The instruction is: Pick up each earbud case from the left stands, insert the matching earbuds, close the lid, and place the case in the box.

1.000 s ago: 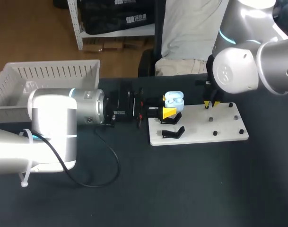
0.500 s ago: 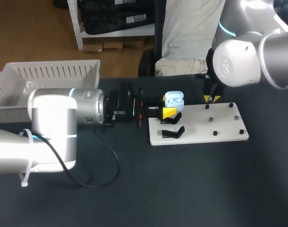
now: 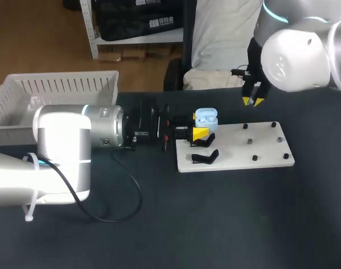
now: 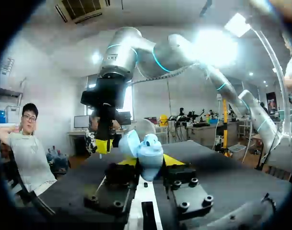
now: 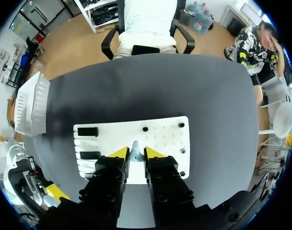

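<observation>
A light blue earbud case [image 3: 206,117] with its lid up sits between the yellow tips of my left gripper [image 3: 199,133], which is shut on it at the white board's [image 3: 237,150] left end. In the left wrist view the open case [image 4: 149,148] fills the gap between the fingers of the left gripper [image 4: 146,165]. My right gripper [image 3: 253,101] hangs above the board's far edge. In the right wrist view a small pale earbud [image 5: 134,149] is pinched between the tips of the right gripper [image 5: 134,155].
Two black stands [image 3: 205,158] sit on the board's left part, and several small black pegs [image 3: 254,158] dot its right part. A white slatted basket [image 3: 52,95] stands at the far left. A black cable [image 3: 128,193] loops on the dark tabletop.
My right gripper has lifted off the board's pegs and moved up and toward the far side with the earbud. The left arm and case have not moved.
</observation>
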You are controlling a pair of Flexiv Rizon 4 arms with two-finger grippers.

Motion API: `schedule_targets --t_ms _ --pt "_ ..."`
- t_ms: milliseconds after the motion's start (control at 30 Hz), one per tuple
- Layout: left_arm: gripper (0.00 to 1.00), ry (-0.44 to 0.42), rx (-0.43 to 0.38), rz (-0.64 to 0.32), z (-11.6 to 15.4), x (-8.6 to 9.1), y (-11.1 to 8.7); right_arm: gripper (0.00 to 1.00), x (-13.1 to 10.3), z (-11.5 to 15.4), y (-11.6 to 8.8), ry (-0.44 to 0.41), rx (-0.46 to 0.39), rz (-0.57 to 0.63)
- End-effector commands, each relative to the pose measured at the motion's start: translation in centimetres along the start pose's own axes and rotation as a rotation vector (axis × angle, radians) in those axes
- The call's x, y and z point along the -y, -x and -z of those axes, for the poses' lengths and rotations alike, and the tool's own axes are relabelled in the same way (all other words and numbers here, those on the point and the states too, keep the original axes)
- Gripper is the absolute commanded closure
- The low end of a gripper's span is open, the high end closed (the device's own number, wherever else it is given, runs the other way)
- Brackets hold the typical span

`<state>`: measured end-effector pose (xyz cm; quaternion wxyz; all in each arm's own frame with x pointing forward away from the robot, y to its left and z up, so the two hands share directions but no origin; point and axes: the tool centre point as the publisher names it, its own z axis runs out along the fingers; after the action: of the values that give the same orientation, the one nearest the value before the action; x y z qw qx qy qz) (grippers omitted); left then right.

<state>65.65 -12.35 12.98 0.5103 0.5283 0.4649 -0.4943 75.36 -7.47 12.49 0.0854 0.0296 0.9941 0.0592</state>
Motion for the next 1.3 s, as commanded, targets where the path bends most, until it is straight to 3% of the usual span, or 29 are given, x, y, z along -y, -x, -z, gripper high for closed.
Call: schedule_targets --t_ms 33,200,767,867,1300 --pt "1.0 0.003 0.005 -0.004 0.0 0.0 -0.1 1.0 -0.6 4.7 -3.0 -0.008 0.074 -0.009" --pt "1.0 0.003 0.005 -0.004 0.0 0.0 -0.1 1.0 -2.6 7.4 -5.1 -0.004 0.083 -0.006" --pt "1.0 0.003 0.005 -0.004 0.0 0.0 -0.1 1.0 -11.0 12.1 -10.9 -0.033 0.1 0.009" --pt "1.0 0.003 0.005 -0.004 0.0 0.0 -0.1 1.0 -11.8 12.3 -11.6 -0.026 0.049 -0.038" --pt "1.0 0.003 0.005 -0.004 0.0 0.0 -0.1 1.0 -11.8 12.3 -11.6 -0.026 0.049 -0.038"
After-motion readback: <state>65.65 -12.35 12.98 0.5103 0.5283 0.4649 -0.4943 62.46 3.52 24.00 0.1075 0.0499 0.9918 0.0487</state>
